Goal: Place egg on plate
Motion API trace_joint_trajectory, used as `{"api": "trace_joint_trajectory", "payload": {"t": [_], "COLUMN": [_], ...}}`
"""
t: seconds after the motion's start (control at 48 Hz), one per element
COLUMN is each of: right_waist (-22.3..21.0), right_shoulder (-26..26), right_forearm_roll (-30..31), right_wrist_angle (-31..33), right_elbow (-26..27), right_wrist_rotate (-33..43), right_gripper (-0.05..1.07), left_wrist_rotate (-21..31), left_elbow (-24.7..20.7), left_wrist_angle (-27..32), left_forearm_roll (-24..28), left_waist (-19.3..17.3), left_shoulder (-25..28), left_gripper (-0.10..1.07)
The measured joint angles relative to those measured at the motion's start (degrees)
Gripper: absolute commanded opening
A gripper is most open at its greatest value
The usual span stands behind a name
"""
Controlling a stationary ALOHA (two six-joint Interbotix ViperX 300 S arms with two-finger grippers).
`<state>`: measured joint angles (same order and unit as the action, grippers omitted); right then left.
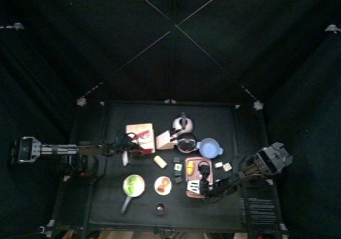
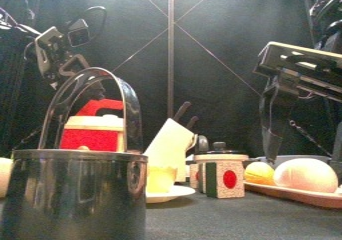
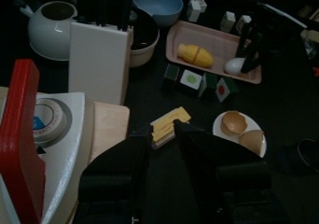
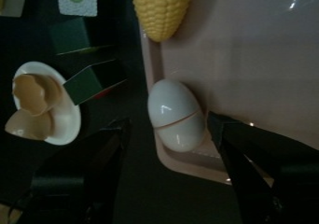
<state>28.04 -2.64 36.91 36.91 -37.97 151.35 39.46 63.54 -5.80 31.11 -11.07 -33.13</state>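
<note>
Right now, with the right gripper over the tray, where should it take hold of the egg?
Across the egg's widest middle, from above. It lies on its side on the pink tray, apart from the corn, and the open right gripper already straddles it, so its fingers would probably close on the curved flanks.

- My two matte black claw jaws [image 4: 173, 176] frame a glossy white oval egg [image 4: 174, 113].
- It lies on a pale pink flat tray [image 4: 256, 69].
- At twelve o'clock from the egg: a bright yellow knobbly corn cob [image 4: 165, 7].
- At nine o'clock: two tan egg shell halves on a white round plate [image 4: 69, 125].
</note>
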Motion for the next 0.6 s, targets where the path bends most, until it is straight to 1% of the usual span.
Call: {"api": "trace_joint_trajectory", "payload": {"t": [0.438, 0.604], "right_waist": [0.35, 0.35], "right_shoulder": [0.62, 3.6], "right_forearm_roll": [-0.44, 0.97], "right_wrist_angle": [-0.18, 1.32], "right_elbow": [-0.62, -1.49], "right_wrist_rotate": [-0.35, -0.35], "right_gripper": [0.96, 0.96], "left_wrist_rotate": [0.09, 0.09], "left_elbow": [0.0, 0.09], "left_wrist_angle": [0.0, -0.09], "left_forearm_roll": [0.0, 0.0], "left_waist": [0.0, 0.0], "left_shoulder": [0.0, 0.0], "left_gripper": [0.7, 0.7]}}
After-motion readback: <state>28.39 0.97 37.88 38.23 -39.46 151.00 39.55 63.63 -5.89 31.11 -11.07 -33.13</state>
